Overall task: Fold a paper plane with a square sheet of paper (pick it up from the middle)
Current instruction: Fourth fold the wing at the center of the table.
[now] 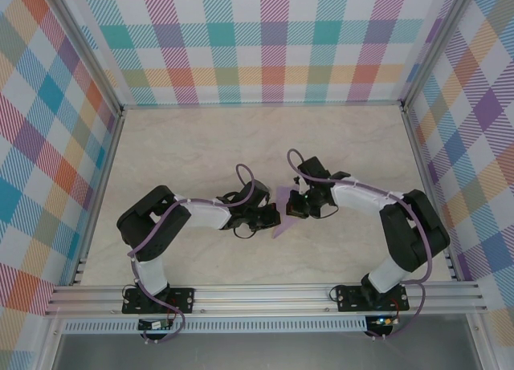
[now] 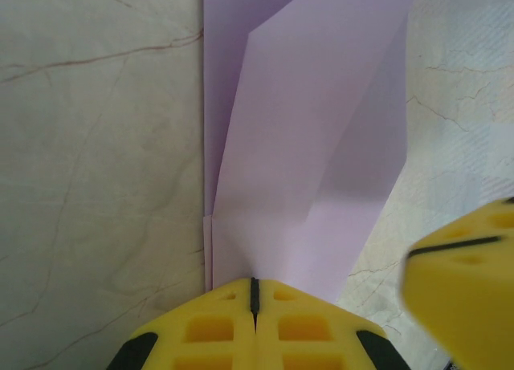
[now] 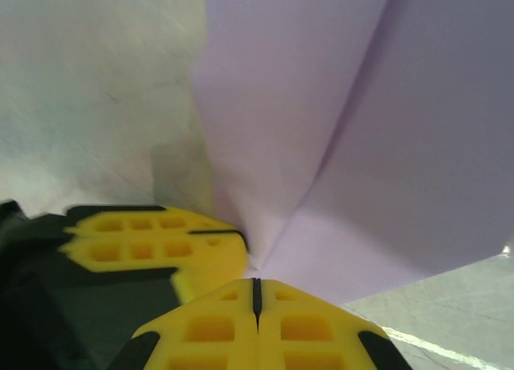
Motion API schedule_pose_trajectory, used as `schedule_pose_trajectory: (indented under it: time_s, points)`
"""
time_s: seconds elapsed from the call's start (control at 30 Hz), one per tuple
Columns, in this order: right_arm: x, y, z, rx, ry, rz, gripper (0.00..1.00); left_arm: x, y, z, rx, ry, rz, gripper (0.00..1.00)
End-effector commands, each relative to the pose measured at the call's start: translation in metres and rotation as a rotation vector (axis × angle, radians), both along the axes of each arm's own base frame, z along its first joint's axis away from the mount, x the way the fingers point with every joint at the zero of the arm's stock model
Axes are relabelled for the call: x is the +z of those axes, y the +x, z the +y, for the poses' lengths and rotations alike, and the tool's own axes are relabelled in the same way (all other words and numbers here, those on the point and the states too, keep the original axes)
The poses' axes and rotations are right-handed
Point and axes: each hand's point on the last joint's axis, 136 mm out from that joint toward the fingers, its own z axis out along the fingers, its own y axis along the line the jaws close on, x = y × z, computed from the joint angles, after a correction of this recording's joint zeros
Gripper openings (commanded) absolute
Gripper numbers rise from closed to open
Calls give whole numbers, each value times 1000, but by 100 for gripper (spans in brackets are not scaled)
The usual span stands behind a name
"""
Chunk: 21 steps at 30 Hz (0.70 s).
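The square sheet of paper (image 1: 282, 197) is lavender and creased, and lies folded on the table's middle between both grippers. In the left wrist view the sheet (image 2: 313, 145) stretches as folded flaps straight out of my left gripper (image 2: 254, 283), whose yellow jaws are pressed together on its lower edge. My right gripper (image 3: 257, 283) is likewise shut, with the sheet (image 3: 361, 145) meeting its tips at a crease. From above, the left gripper (image 1: 271, 217) and right gripper (image 1: 295, 209) sit almost touching. The right gripper's finger (image 2: 466, 282) shows blurred in the left wrist view.
The pale marble tabletop (image 1: 193, 145) is enclosed by plaid walls (image 1: 273, 41) at the back and both sides. An aluminium rail (image 1: 265, 294) carrying the arm bases runs along the near edge. The left gripper's fingers (image 3: 152, 241) crowd the right wrist view.
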Motion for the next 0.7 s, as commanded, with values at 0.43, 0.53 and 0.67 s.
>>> schedule_pose_trajectory:
  time_s: [0.43,0.53,0.67]
  points:
    - [-25,11,25,109,111,-46,0,-59,-40,43,-4,238,181,0]
    - [-37,13,18,91,73,-32,0,-60,-43,45,1,247,194,0]
    - [-48,22,8,64,35,-29,0,-62,-48,49,3,260,210,0]
